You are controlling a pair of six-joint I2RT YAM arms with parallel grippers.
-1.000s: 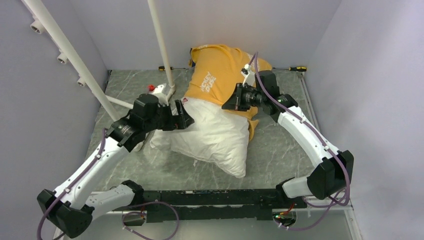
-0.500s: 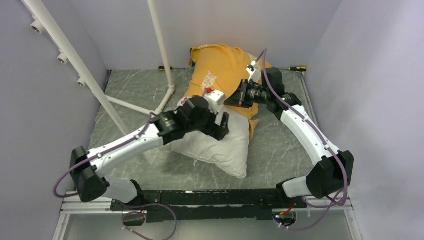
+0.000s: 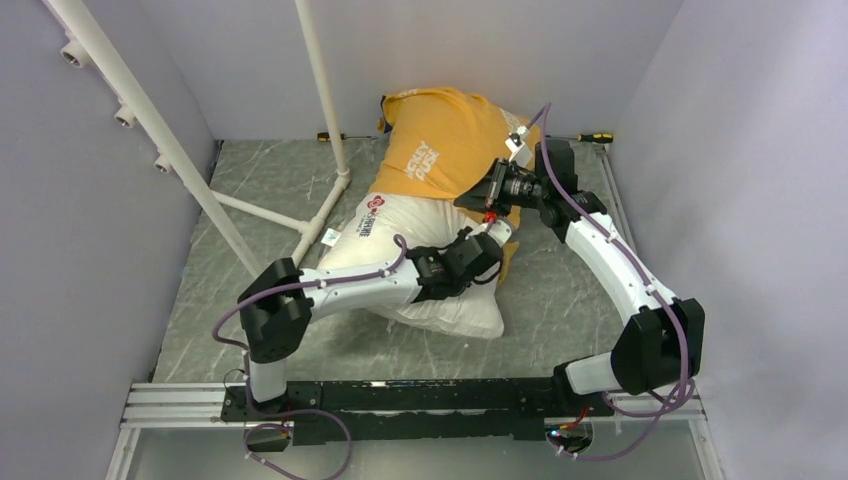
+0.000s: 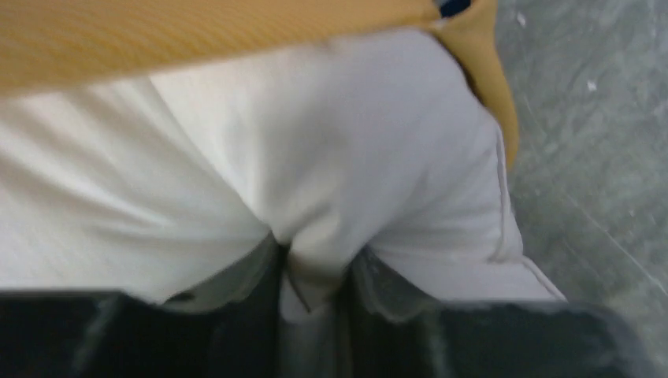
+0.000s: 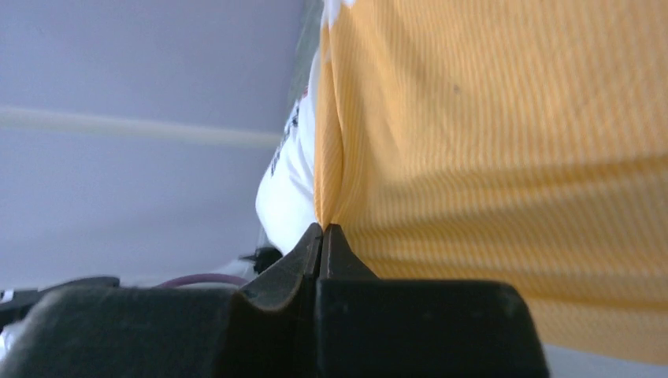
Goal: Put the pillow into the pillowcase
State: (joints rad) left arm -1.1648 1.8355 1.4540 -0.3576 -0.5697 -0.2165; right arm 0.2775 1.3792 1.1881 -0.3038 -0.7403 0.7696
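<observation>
The pillow (image 3: 400,225) lay on the marbled surface (image 3: 560,290), its far end inside the yellow pillowcase (image 3: 450,150). The left fingers (image 4: 394,315), partly closed, pinched a fold of bare pillow just short of the case's hem. Just beyond them, the right fingers (image 5: 339,260) were clamped tight on pillowcase cloth.

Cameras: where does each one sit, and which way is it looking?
Top external: sits high behind the arm bases, looks down at the table; shows both whole arms, the pillow and the pillowcase.
Left wrist: rides the left arm, looks along its fingers; the left gripper pinches a pillow fold.
Right wrist: rides the right arm, looks along its fingers; the right gripper is shut on the pillowcase.
Shared: every view shows white pillow meeting yellow pillowcase.
</observation>
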